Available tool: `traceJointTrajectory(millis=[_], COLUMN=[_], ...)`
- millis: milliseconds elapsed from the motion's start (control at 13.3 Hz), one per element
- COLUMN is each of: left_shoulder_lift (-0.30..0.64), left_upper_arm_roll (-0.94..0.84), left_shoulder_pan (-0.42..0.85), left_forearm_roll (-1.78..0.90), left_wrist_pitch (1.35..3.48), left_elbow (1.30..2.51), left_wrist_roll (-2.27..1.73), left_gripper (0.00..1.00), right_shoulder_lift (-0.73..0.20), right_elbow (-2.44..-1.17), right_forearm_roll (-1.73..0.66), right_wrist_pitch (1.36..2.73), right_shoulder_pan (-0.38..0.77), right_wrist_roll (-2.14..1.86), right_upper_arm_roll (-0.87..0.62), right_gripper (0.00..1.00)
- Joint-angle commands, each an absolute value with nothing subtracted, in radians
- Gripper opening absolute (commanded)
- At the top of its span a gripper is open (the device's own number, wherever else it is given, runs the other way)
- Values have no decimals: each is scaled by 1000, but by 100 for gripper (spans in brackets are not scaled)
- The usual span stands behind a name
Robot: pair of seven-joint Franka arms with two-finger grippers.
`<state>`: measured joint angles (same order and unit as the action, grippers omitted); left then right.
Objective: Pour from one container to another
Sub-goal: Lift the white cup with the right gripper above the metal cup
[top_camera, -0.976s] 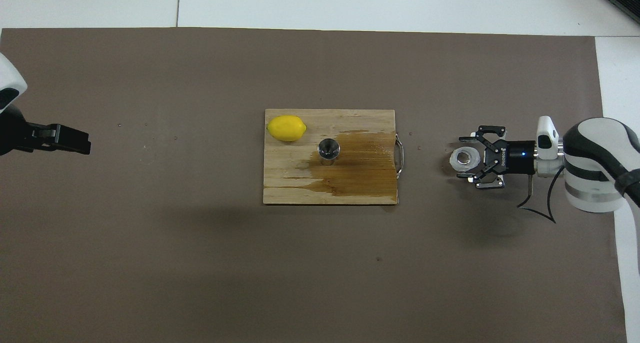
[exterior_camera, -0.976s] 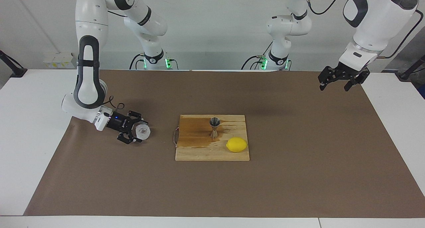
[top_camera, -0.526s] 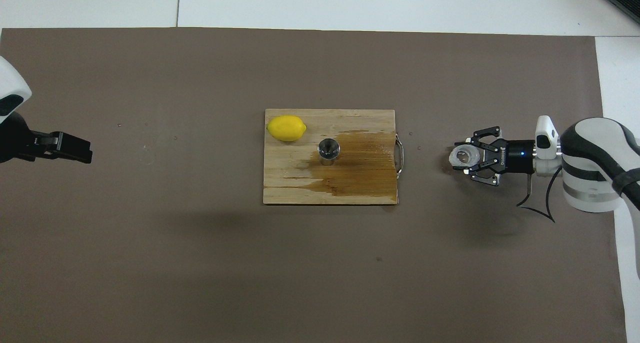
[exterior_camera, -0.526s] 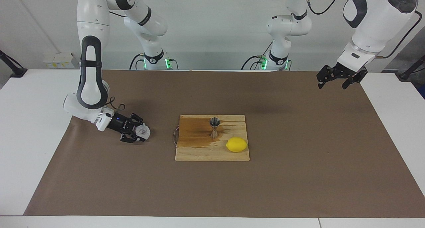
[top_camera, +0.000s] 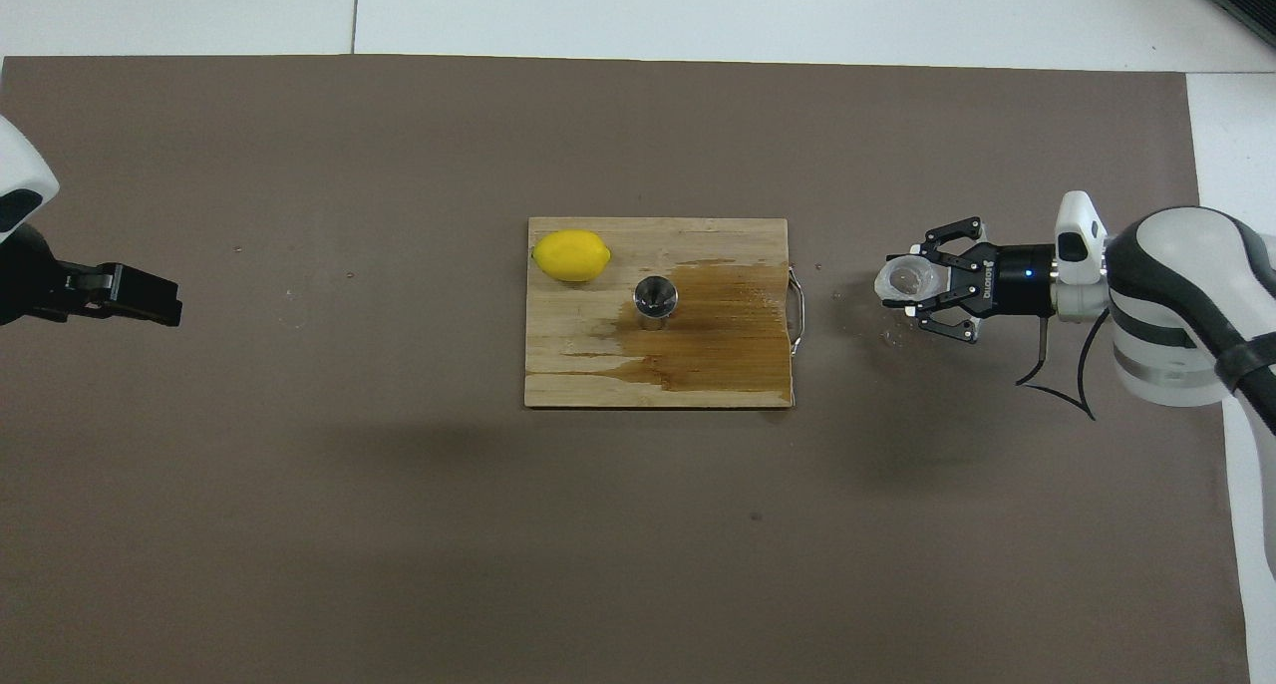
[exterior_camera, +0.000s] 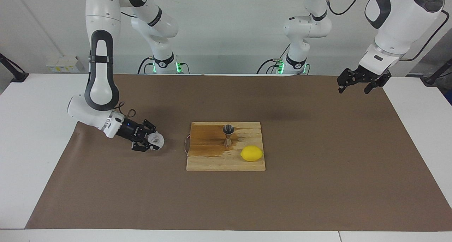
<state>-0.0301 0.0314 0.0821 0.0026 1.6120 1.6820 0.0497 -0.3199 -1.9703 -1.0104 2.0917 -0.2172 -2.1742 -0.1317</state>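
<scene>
The small translucent whitish cup is in my right gripper, which is shut on its sides. The cup hangs upright just over the brown mat, off the handle end of the cutting board. The steel hourglass jigger stands upright on the board at the edge of a wet brown stain. My left gripper waits, open and holding nothing, in the air over the mat's edge at the left arm's end.
A yellow lemon lies on the board beside the jigger, farther from the robots. The board has a metal handle on the side toward the cup. A brown mat covers the table.
My right gripper has shut on the cup, lifted it slightly off the mat and carried it a little toward the board. The left gripper has drifted slightly.
</scene>
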Motion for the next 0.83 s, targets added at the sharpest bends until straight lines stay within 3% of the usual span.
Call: traceJointTrajectory(millis=[0, 451, 751], left_shoulder_lift=[-60, -58, -58], left_upper_arm_roll=[26, 26, 26], left_shoulder_pan=[72, 72, 72], left_forearm_roll=[3, 3, 3], left_wrist_pitch=[1615, 1615, 1615], left_elbow=[1710, 1710, 1712], left_wrist_roll=[52, 52, 52], left_gripper=[100, 100, 100], right_shoulder_lift=[-233, -199, -225], right_elbow=[-1987, -1951, -1884], right_forearm_roll=[-942, -698, -551], right_wrist_pitch=[2147, 2304, 2368], right_shoulder_pan=[-138, 86, 163], right_wrist_roll=[-1973, -1579, -1350], right_upper_arm_roll=[-135, -135, -137], right_gripper=[16, 16, 16])
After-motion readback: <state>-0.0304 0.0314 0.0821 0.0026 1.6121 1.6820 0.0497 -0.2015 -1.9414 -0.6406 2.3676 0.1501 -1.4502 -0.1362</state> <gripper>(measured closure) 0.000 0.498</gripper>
